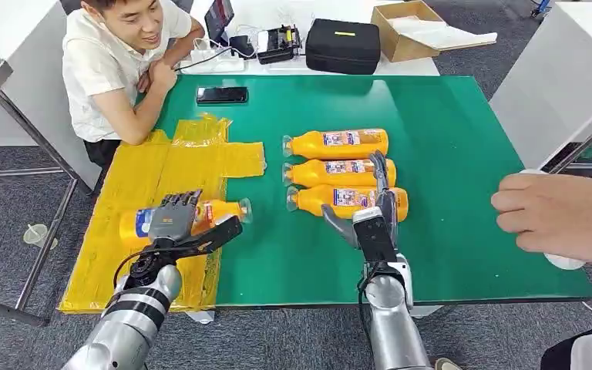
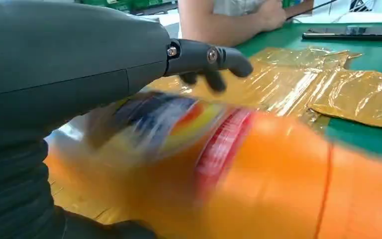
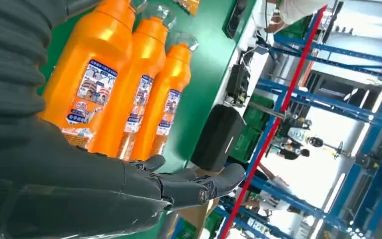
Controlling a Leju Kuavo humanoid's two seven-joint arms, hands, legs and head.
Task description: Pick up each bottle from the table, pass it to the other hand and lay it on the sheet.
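The left hand (image 1: 171, 220) lies on top of one orange bottle (image 1: 216, 212). This bottle is on its side on the yellow sheet (image 1: 135, 181), with its clear cap toward the middle of the green surface (image 1: 447, 116). From the head view, the fingers rest over the bottle's label, but I cannot tell if they squeeze it or just touch it. The left wrist view is very close up: the bottle (image 2: 258, 184) looks big and blurry, and the dark fingers (image 2: 214, 62) stick out above it, not wrapped around it there. That view also shows the crinkly sheet (image 2: 358, 94) behind the bottle.

The right hand (image 1: 374, 204) is over the three bottles (image 1: 339, 173) lying side by side on the green surface, well apart from the sheet. Its fingers are spread and reach over the two nearest bottles, and it holds nothing. The right wrist view shows the three bottles (image 3: 129, 94) from behind the hand, with their labels easy to see and the fingers (image 3: 194, 181) apart, not closed on any of them.

A person (image 1: 116, 62) leans on the far corner of the surface beside a black phone (image 1: 222, 95). Another person's hand (image 1: 559, 216) comes in from the right side. A black case (image 1: 343, 45) and a cardboard box (image 1: 408, 27) sit past the far edge.
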